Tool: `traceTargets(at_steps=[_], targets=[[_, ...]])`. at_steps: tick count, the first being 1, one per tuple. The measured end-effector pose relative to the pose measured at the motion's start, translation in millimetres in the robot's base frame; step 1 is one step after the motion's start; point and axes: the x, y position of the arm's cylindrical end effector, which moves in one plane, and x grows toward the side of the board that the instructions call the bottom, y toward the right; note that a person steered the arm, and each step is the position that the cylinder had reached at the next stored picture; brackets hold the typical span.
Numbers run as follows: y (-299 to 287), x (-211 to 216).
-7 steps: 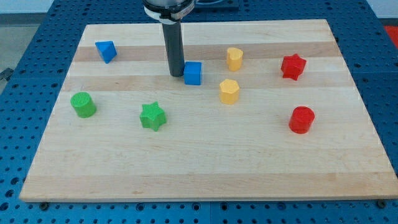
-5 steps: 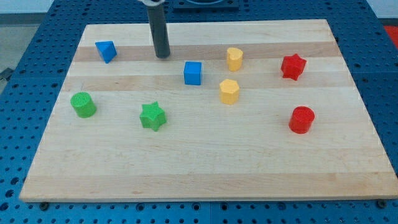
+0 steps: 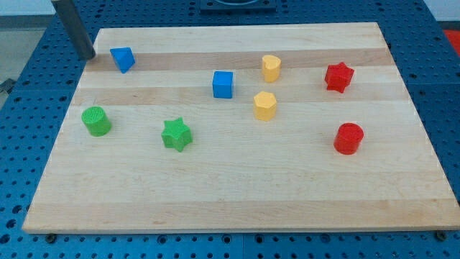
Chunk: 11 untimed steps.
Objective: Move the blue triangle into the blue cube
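The blue triangle [image 3: 123, 59] lies near the board's upper left corner. The blue cube [image 3: 223, 84] sits to its right, near the middle of the board's upper half. My tip [image 3: 87, 55] is at the board's left edge, just left of the blue triangle with a small gap between them. The rod rises from there to the view's top left.
A green cylinder [image 3: 95, 121] and a green star [image 3: 176, 134] lie at lower left. Two yellow blocks [image 3: 271, 67] [image 3: 264, 106] stand right of the blue cube. A red star [image 3: 338, 76] and a red cylinder [image 3: 348, 138] are at the right. The wooden board [image 3: 237, 194] rests on a blue perforated table.
My tip has moved from beside the blue cube's left face up and leftward across the board to the left of the blue triangle. No block has moved.
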Motion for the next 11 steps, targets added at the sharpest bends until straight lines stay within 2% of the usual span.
traceTargets(at_steps=[2,3,4,5,6,8,9,10,11], targets=[[106,41],[85,40],[19,25],[-1,-5],[36,-15],[156,26],[188,37],[162,16],[112,-25]])
